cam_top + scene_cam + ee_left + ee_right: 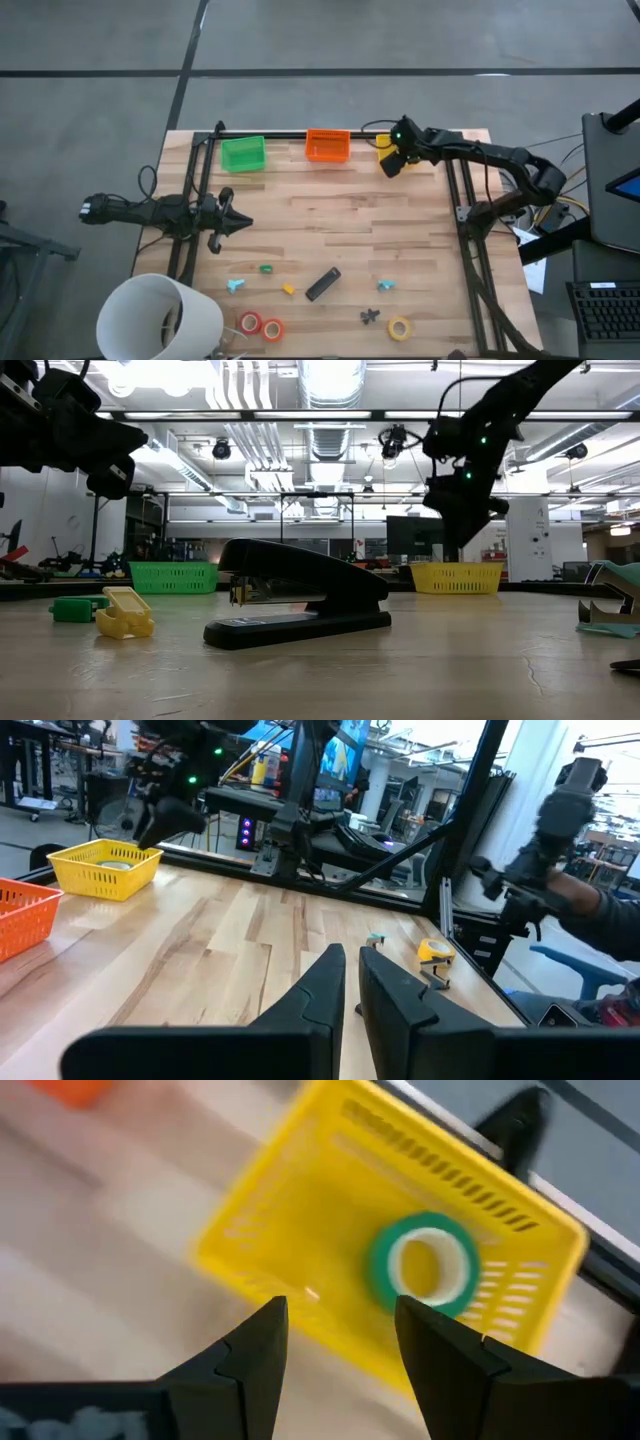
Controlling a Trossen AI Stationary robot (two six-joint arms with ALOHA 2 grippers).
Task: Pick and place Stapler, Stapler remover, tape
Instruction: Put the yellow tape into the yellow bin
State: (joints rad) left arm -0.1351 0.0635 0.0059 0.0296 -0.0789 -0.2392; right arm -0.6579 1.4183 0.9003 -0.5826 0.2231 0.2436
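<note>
One green tape roll (pixel 425 1267) | inside yellow basket (pixel 300 1210) | under open right gripper (pixel 335 1345)

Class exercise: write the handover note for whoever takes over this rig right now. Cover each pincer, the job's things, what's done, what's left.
Right pincer: open above the yellow basket, green tape inside it.
Left pincer: shut, idle at the table's left side.
Done: green tape binned.
Left: stapler, two red-orange tapes, yellow tape, all on the near table.
</note>
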